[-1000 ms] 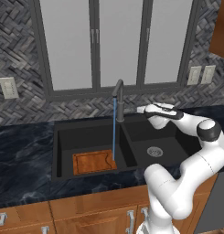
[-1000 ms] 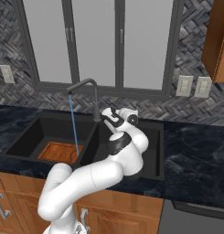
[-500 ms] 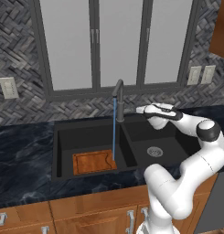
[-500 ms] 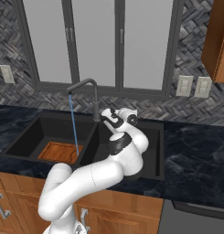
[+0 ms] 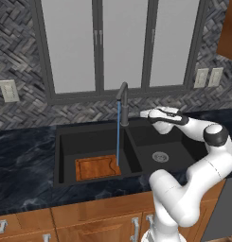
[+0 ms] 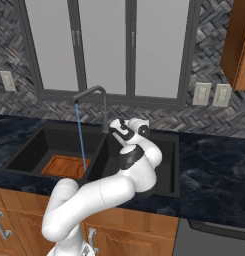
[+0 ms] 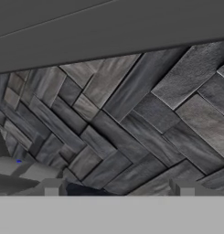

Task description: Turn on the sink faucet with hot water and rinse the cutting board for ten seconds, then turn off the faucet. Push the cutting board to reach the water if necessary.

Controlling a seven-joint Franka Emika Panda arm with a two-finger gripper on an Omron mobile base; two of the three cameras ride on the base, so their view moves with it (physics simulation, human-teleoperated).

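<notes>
The sink faucet (image 5: 122, 101) (image 6: 100, 98) stands behind the divider of the black sink (image 5: 84, 141) (image 6: 163, 150), its spout turned over the left basin. The water (image 5: 118, 134) (image 6: 80, 140) falls as a thin blue stream onto the right end of the cutting board (image 5: 96, 168) (image 6: 65, 166), which lies flat at the front of the left basin. My gripper (image 5: 145, 115) (image 6: 114, 129) (image 7: 119, 189) hangs just right of the faucet post, over the back of the right basin. It points at the wall, open, with nothing between its fingertips (image 7: 51, 187).
The right basin holds a round drain (image 5: 159, 156). Dark marble counter (image 5: 22, 160) (image 6: 214, 160) runs along both sides of the sink. Behind it are a herringbone tile wall with outlets (image 5: 8, 90) (image 6: 211, 95) and a window (image 5: 122, 42).
</notes>
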